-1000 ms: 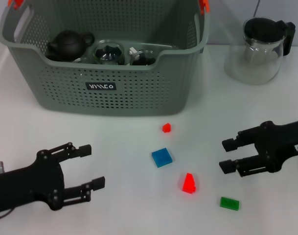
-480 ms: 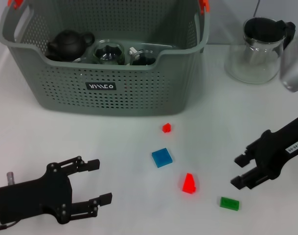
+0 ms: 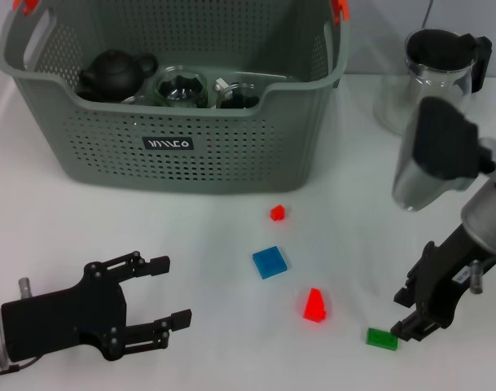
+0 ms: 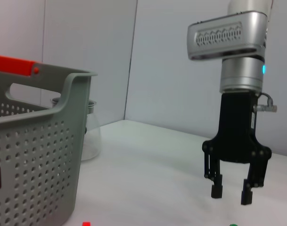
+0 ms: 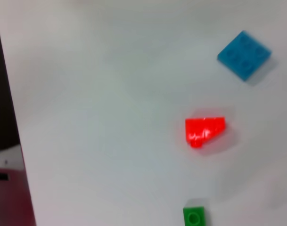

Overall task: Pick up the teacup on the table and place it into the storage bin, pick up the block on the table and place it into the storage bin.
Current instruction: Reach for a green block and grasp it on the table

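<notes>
The grey perforated storage bin (image 3: 174,122) stands at the back left; its corner (image 4: 35,155) also fills one side of the left wrist view. No teacup shows on the table. Loose blocks lie in front of the bin: a small red one (image 3: 277,213), a blue one (image 3: 269,262) (image 5: 243,54), a red wedge (image 3: 314,305) (image 5: 204,130) and a green one (image 3: 382,339) (image 5: 194,217). My right gripper (image 3: 402,314) (image 4: 230,193) hangs open, fingers pointing down, just right of the green block. My left gripper (image 3: 173,291) is open and empty at the front left, apart from the blocks.
Inside the bin sit a black teapot (image 3: 113,73) and glass vessels (image 3: 181,85). A glass pitcher with a black lid (image 3: 435,81) (image 4: 89,136) stands at the back right. My right arm's silver elbow (image 3: 431,163) rises in front of it.
My right arm has swung upright, turning its gripper fingers-down and bringing it forward beside the green block. My left gripper has crept right. The blocks have not moved.
</notes>
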Robot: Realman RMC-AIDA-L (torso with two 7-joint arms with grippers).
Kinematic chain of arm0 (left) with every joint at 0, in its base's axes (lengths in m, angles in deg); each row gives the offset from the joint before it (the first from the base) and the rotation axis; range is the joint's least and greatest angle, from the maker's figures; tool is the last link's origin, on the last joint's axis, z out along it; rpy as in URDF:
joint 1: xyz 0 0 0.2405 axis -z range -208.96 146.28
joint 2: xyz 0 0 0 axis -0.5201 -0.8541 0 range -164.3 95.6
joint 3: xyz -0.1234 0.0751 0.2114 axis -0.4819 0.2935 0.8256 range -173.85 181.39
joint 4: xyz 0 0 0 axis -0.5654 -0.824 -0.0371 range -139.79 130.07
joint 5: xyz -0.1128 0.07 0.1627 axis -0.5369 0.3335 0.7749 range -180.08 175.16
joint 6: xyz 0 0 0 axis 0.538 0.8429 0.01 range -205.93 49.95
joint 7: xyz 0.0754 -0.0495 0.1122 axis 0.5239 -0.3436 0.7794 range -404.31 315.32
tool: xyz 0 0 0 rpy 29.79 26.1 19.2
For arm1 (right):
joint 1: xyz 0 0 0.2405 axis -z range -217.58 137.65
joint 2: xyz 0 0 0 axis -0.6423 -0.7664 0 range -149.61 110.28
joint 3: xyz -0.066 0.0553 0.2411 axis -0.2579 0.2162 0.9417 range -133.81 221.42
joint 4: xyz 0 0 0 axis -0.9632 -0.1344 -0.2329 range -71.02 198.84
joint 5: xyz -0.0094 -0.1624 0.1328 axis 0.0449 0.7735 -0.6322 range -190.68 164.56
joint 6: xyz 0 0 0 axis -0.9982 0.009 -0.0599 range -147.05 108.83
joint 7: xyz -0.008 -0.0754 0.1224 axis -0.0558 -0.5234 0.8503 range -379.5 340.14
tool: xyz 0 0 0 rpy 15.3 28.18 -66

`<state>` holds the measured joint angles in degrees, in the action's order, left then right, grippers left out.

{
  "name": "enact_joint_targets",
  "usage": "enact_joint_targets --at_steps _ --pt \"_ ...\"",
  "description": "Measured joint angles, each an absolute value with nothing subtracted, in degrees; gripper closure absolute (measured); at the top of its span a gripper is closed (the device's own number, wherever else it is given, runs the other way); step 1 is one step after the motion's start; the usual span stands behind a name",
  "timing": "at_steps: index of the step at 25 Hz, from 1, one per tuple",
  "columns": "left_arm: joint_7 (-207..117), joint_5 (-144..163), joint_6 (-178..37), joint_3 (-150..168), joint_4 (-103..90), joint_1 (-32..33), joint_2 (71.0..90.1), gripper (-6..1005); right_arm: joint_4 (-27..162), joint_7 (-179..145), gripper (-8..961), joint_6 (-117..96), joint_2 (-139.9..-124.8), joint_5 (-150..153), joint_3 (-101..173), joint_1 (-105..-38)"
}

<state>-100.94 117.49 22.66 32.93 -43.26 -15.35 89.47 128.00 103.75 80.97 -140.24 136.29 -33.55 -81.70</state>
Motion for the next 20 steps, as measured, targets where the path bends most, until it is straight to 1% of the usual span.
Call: enact_joint_targets --at_steps 2,6,20 --pt "-101.0 117.4 22.6 32.9 -43.2 -15.3 89.48 201 128.1 104.9 446 80.3 -140.33 136.2 -36.2 -81.7" --pt "-101.0 117.3 22.4 32.8 -42.9 -15.3 89.55 202 129.3 106.9 441 78.5 -140.56 135.7 -40.9 -81.5" --pt "-101.1 117.3 21.3 32.6 -41.6 -15.1 89.49 201 129.5 112.3 437 73.0 -140.69 134.5 -52.2 -81.3"
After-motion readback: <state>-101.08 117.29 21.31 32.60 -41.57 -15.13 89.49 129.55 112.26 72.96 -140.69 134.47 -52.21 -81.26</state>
